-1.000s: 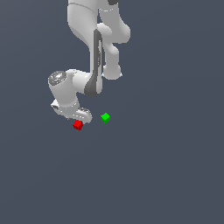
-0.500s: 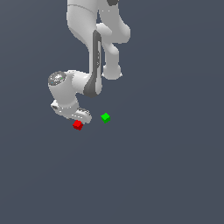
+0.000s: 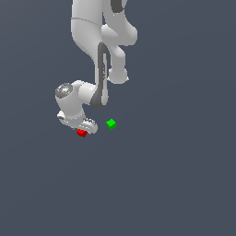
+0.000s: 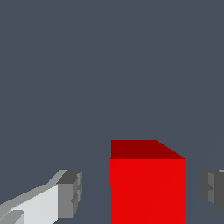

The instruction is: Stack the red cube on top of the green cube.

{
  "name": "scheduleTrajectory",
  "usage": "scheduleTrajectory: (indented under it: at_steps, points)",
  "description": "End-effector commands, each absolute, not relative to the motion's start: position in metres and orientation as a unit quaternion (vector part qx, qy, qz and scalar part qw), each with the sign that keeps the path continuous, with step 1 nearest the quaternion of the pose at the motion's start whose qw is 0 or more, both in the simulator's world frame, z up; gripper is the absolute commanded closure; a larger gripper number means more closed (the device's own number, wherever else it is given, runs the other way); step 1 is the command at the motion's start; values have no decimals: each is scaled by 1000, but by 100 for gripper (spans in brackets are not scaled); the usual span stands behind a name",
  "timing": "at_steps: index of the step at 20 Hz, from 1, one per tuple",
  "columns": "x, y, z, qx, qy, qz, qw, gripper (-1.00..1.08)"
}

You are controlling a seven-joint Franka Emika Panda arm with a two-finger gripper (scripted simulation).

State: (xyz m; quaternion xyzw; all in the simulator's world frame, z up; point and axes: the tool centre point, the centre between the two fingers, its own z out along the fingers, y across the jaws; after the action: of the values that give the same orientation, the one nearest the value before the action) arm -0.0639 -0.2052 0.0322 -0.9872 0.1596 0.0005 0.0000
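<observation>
The red cube (image 3: pixel 81 133) rests on the grey floor, partly covered by my white gripper (image 3: pixel 84 128) that has come down over it. In the wrist view the red cube (image 4: pixel 148 183) sits between the two grey fingertips (image 4: pixel 71 193), with a gap on each side, so the gripper (image 4: pixel 142 192) is open around it and not touching. The green cube (image 3: pixel 110 123) lies on the floor a short way to the exterior view's right of the red one, apart from the gripper. It does not show in the wrist view.
The white arm (image 3: pixel 99 60) rises from the gripper toward the top of the exterior view. The floor around both cubes is plain dark grey.
The gripper has sunk slightly lower over the red cube. Neither cube has moved.
</observation>
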Motion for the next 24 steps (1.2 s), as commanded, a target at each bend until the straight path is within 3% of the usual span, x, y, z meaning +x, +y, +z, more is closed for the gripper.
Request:
scheduleTrajectory:
  at_steps: [1,5,6,24]
  points:
    - [-63,-205,24,-987,159,0,0,-92]
    - [-63,-205,20,-987,159,0,0,-92]
    - [-63,-205,20,-987,159,0,0,108]
    - [-63,-205,39,-987,159,0,0,108]
